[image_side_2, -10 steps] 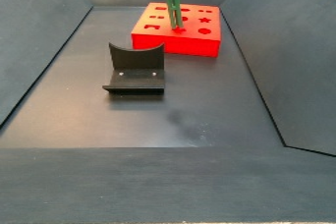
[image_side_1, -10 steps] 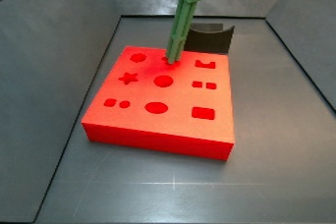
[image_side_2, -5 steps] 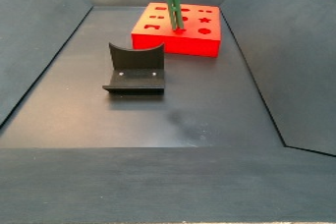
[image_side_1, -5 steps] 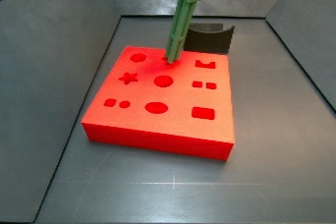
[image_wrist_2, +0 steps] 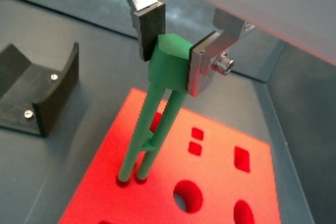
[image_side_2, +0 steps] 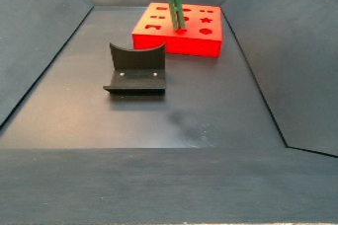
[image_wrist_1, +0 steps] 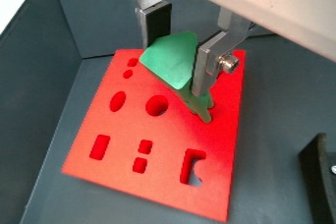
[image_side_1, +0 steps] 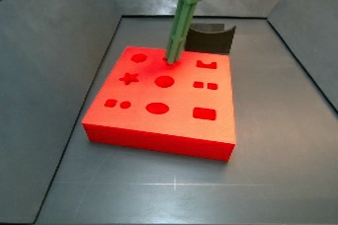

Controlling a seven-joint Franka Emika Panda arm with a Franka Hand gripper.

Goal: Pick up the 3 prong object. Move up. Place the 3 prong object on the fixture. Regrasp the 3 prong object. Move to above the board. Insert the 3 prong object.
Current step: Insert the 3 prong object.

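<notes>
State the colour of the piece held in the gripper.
Green: the 3 prong object in the gripper, clearest in a wrist view.

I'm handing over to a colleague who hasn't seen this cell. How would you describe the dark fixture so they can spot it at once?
Start at the large flat red-orange board on the grey floor, where the gripper holds the slim green 3 prong object upright over it. Beside the board, clear of it, stands the small black fixture. It is the only dark piece: an L-shaped bracket on a base plate with a curved top edge.
</notes>
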